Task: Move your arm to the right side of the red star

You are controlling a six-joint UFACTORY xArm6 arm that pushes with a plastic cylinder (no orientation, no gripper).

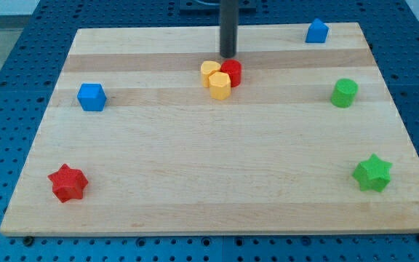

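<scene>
Board: a pale wooden board (217, 167) with lengthwise grain bands is lying on a blue perforated table (6, 87) and filling most of the view.
Tool: a straight dark rod is coming down from the view's top centre; my tip (228, 56) is standing on the board near its top edge. The rod is a single piece, with no jaws to part or close, and it is clamping nothing.
Tip against blocks: my tip is sitting just above the central cluster in the view, very close to the red cylinder block (233, 72); whether it is touching that block cannot be told.
Central cluster: the red cylinder block is pressing against two yellow blocks, a rounded yellow block (209, 71) on the view's left and a yellow hexagonal block (220, 85) just below, all three touching.
Task object: the red star-shaped block (68, 182) is lying near the board's bottom left corner, well apart from my tip and from every other block.
Other blocks, left: a blue chunky block (91, 97) is resting at the view's left, mid height.
Other blocks, right: a blue house-shaped block (316, 31) is sitting near the top right corner; a green cylinder block (344, 93) is standing below it; a green star-shaped block (372, 173) is lying near the bottom right.
</scene>
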